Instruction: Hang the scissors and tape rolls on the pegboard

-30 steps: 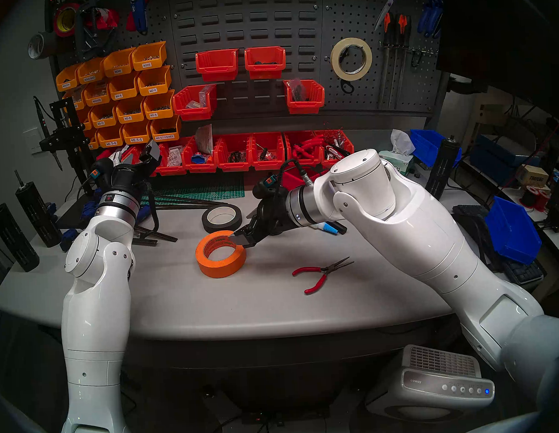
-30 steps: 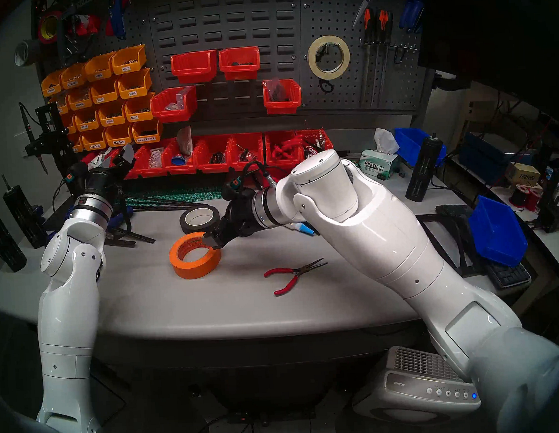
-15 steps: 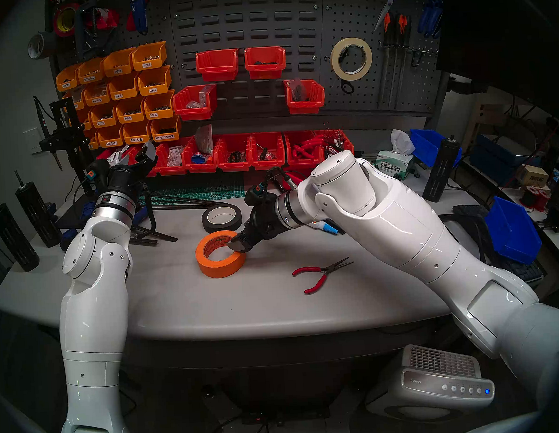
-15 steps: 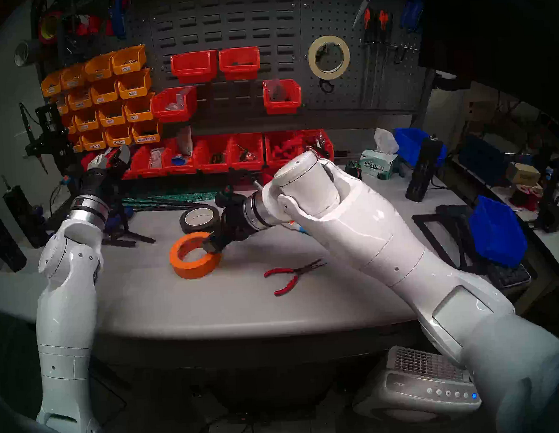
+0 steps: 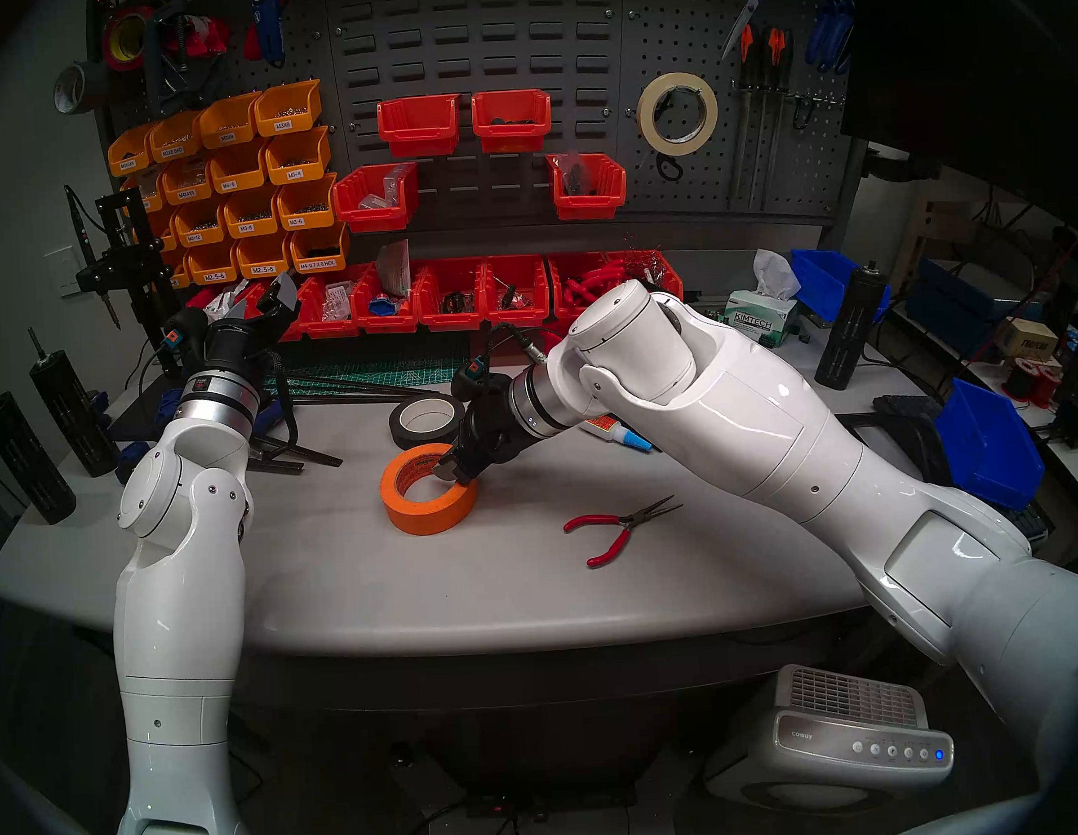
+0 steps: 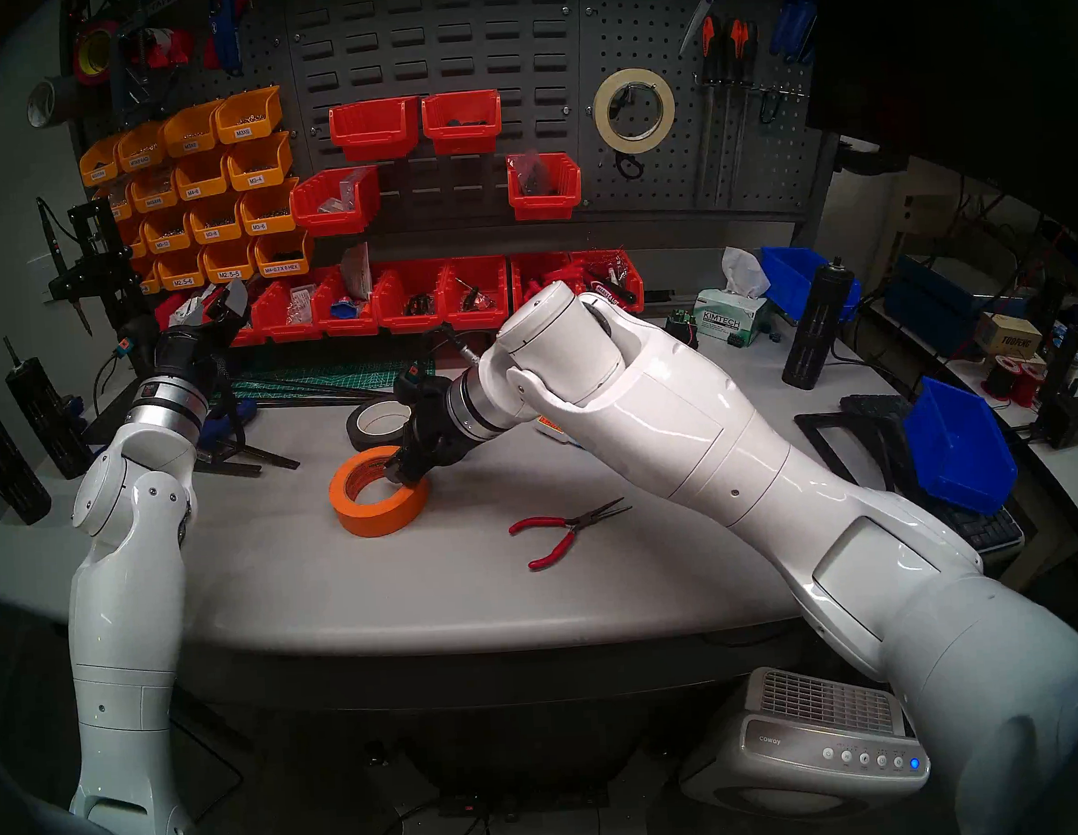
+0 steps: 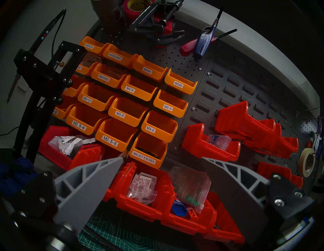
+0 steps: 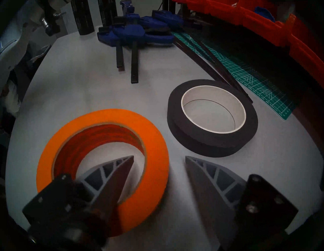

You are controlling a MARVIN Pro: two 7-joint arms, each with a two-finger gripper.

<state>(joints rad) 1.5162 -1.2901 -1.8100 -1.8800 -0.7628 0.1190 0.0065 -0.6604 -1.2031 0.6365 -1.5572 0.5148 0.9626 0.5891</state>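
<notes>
The orange tape roll (image 5: 426, 513) (image 6: 373, 516) lies flat on the table. My right gripper (image 5: 455, 471) (image 6: 402, 474) (image 8: 159, 156) is down over its right wall, jaws apart. One finger (image 8: 112, 177) stands inside the core and the other (image 8: 210, 185) outside, clear of the roll. The cream tape roll (image 5: 647, 118) (image 6: 601, 114) (image 7: 301, 163) hangs on the pegboard (image 5: 699, 199) (image 6: 656, 199). Just below it hang the black handles of the scissors (image 5: 670, 167) (image 6: 629, 166). My left gripper (image 5: 262, 297) (image 6: 219, 303) (image 7: 162, 158) is open and empty, raised before the bins.
A black tape roll (image 5: 397, 430) (image 8: 175, 122) lies just behind the orange one. Red pliers (image 5: 592, 520) lie to the right, a glue bottle (image 5: 625, 437) under my right forearm. Blue clamps (image 8: 136, 35), a green cutting mat (image 5: 384, 372) and red bins (image 5: 449, 300) line the back.
My right arm has swung left and down, setting its fingers astride the orange roll's wall, and the jaws have narrowed. The roll shifted slightly. My left arm drifted a little left.
</notes>
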